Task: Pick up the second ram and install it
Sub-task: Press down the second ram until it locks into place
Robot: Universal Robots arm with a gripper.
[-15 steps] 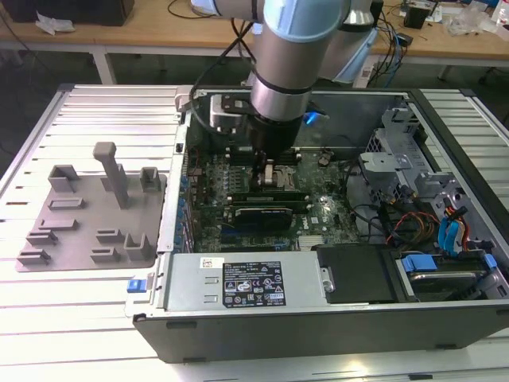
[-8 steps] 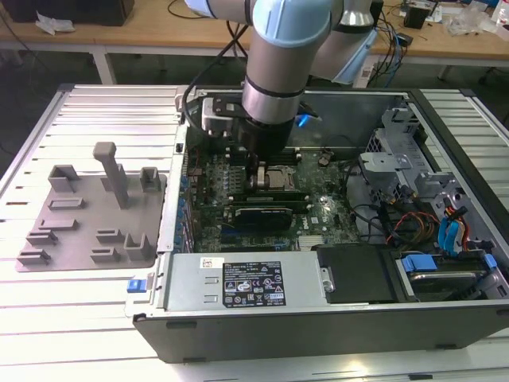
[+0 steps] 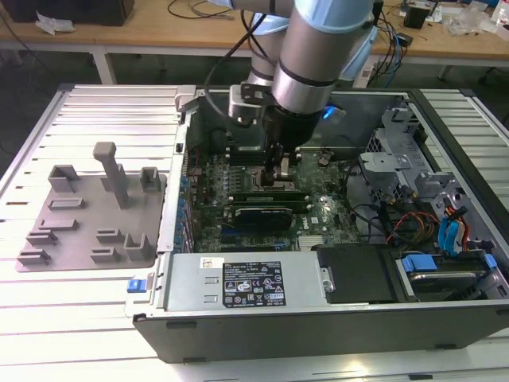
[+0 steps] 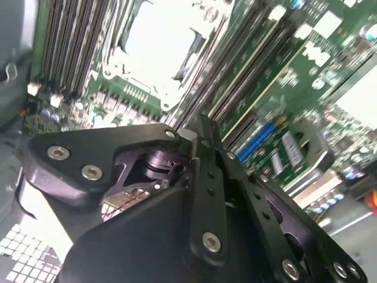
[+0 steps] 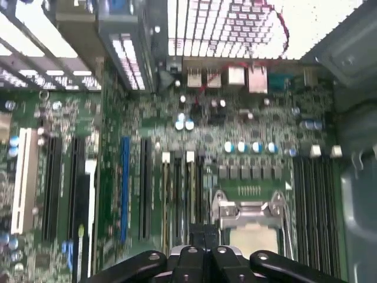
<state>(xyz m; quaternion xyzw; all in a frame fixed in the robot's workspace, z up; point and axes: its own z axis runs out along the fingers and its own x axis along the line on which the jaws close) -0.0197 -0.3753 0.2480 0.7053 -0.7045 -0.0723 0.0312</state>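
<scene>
The second ram is a thin green stick standing on edge in a motherboard slot, between the CPU socket and the long black card. In the first wrist view I see the ram edge-on, beside another stick in the neighbouring slot. My gripper reaches down into the open computer case, right over the stick's middle. In both wrist views the gripper has its black fingers pressed together with no gap. Whether the tips touch the stick's top edge is hidden.
The silver power supply lines the case's near side. Drive bays with coloured cables crowd the exterior view's right. A grey parts fixture lies on the slatted table at the exterior view's left. The case's rear wall stands close behind the socket.
</scene>
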